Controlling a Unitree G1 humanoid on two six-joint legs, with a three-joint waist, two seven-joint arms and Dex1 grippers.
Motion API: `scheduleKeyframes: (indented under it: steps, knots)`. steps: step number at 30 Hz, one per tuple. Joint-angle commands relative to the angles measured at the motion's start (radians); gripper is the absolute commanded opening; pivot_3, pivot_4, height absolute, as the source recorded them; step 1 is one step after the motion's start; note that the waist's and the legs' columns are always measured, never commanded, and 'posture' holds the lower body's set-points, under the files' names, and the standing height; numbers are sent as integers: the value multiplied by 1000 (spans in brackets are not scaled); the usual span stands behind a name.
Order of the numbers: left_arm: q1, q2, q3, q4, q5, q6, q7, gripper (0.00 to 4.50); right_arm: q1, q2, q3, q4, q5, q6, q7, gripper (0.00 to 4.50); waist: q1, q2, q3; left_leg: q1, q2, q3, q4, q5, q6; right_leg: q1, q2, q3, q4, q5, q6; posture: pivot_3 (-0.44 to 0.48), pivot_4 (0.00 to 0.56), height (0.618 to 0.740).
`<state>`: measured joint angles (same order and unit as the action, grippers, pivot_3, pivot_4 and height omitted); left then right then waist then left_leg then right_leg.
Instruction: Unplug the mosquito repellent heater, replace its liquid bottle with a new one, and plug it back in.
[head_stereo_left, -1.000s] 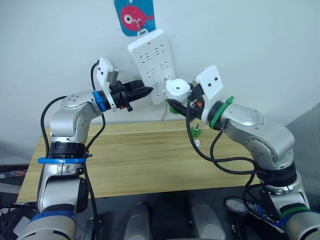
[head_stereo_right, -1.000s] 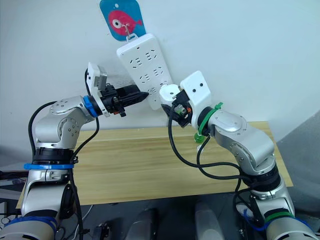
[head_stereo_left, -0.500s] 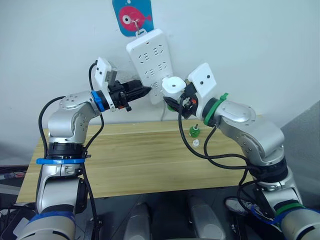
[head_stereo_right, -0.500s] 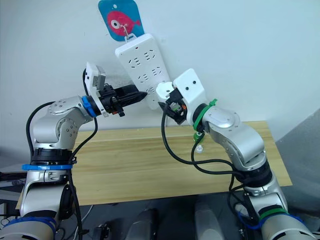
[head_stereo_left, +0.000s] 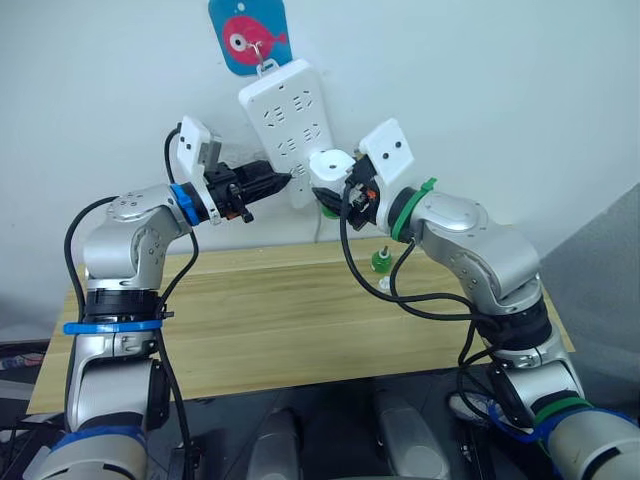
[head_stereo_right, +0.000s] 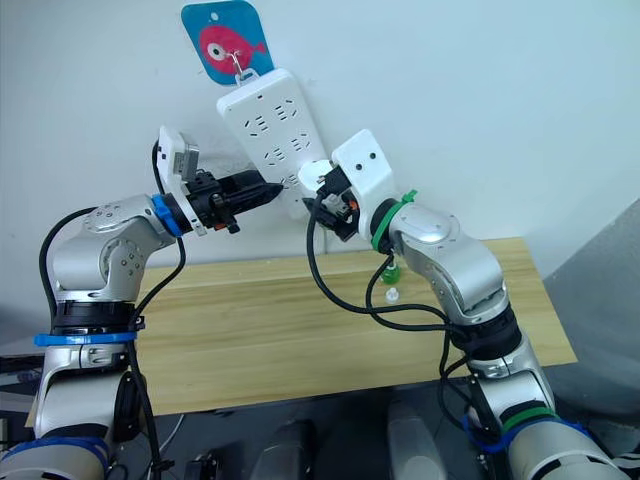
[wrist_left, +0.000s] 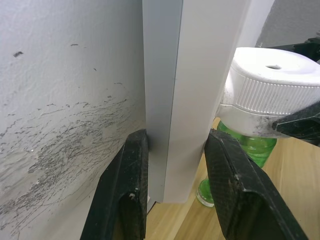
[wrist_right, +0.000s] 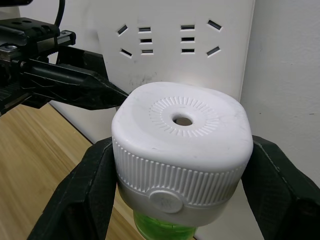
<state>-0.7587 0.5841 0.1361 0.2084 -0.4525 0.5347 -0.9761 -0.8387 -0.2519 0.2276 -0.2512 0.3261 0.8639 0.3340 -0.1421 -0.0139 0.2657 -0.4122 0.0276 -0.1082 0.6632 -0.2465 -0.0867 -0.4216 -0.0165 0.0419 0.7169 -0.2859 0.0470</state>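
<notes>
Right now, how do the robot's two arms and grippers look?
Both arms are silver-grey with black cables. The left arm has blue bands, the right arm green ones. Each wrist carries a white camera box. The left gripper and right gripper have black fingers.

— Can you see the mosquito repellent heater (wrist_right: 182, 150) prongs?
— No, I can't; its back faces away, and the green bottle (wrist_right: 159, 231) runs off the frame.
— The power strip (wrist_left: 192, 100)?
— Cropped in my left wrist view; sockets hidden.

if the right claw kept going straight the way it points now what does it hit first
Probably the power strip: the right claw, shut on the heater, points at the strip's socket face, so the heater would likely meet it first. The gap is hard to judge.
</notes>
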Motion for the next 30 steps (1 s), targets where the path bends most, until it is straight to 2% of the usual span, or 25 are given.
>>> scheduleKeyframes:
  steps: [1, 3, 5, 7, 8, 17, 19, 26, 28, 30]
  knots:
    - [-6, -16, -29, -60, -15, -21, -26, 1304, -49, 20, -17, 16, -23, -28, 2, 3160, 0, 0, 0, 0, 0, 0, 0, 0, 0, 0, 0, 0, 0, 0, 0, -158, 197, 725]
    - [-6, -14, -27, -47, -1, -40, -18, 1304, -43, 23, -23, 2, -10, -22, 13, 3160, 0, 0, 0, 0, 0, 0, 0, 0, 0, 0, 0, 0, 0, 0, 0, -158, 198, 725]
    - [-5, -13, -26, -36, 10, -56, -13, 1304, -35, 26, -32, -12, -10, -20, 8, 3866, 0, 0, 0, 0, 0, 0, 0, 0, 0, 0, 0, 0, 0, 0, 0, -158, 199, 725]
    - [-5, -12, -21, -18, 28, -84, 7, 1304, -21, 13, -34, -39, -9, -6, 14, 4386, 5, 0, 0, 0, 0, 0, 0, 0, 0, 0, 0, 0, 0, 0, 0, -158, 201, 725]
    - [-4, -12, -19, -12, 33, -93, 14, 1304, -16, 8, -34, -48, -10, -1, 16, 4500, 7, 0, 0, -1, 0, -1, -1, 0, 0, 0, 0, -1, -1, 0, 0, -157, 201, 725]
    - [-4, 15, 17, 61, 74, -180, 81, 1304, 128, -97, -41, -298, 85, 105, 110, 4500, 8, 0, 0, -4, -2, -1, -2, 0, 0, -1, -3, -1, -6, 0, 0, -149, 205, 725]
    - [-2, 26, 20, 76, 88, -206, 95, 2024, 152, -115, -36, -332, 99, 117, 125, 4500, 6, 0, 0, -3, -1, -1, -1, 0, 1, 0, -2, -1, -3, 0, 0, -146, 205, 725]
    - [40, 74, 48, 77, 105, -255, 125, 4089, 179, -132, -38, -358, 104, 125, 121, 4500, 0, 0, 0, -1, 2, 0, -2, 0, 1, -1, 2, 0, -2, 0, 0, -136, 203, 725]
    - [62, 93, 58, 60, 103, -253, 125, 4470, 182, -133, -40, -360, 104, 121, 122, 4500, -1, 0, 0, -1, 2, -1, -2, 0, 1, -1, 2, 0, -2, 0, 0, -133, 203, 725]
    - [81, 111, 66, 45, 102, -256, 129, 4470, 185, -136, -39, -364, 104, 116, 125, 4500, -1, 0, 0, 0, 2, -1, -2, 0, 1, -1, 2, 0, -1, 0, 0, -132, 203, 725]
